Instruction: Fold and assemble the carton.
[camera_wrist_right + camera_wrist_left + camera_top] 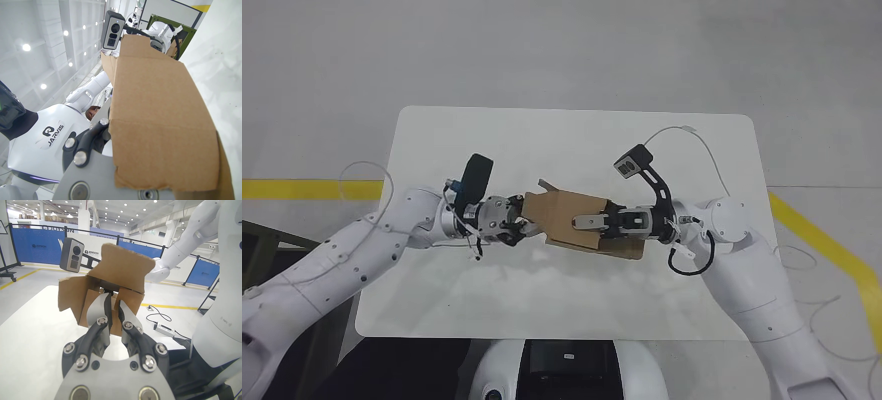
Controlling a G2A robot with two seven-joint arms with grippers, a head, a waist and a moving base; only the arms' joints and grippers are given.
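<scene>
Basically you've got the carton (562, 205) held up off the table (442, 150), over its middle and between the two arms, shadow underneath. It's plain brown corrugated board, so I'd judge it light, stiff across the flat panels, floppy at the scored folds, and easy to dent at edges and corners. Take hold on a body panel close to a crease, not out on a loose flap, which would likely just hinge away. In the top view the long axis runs side to side across the table, from one pincer to the other. The unclosed end points at the left pincer (115, 300); the left wrist view shows one flap standing up, one splayed out to the side, and a lower flap partly turned in. That left pincer is drawn nearly together with a narrow slit between the fingers (105, 308), sitting right against the lower flap at the mouth. You can't tell whether any board is pinched there. The right pincer (584, 221) has the opposite end: one finger lies along the top panel, and the right wrist view has board hard up against it, so it reads as clamped on the carton wall. End flaps not yet closed.
</scene>
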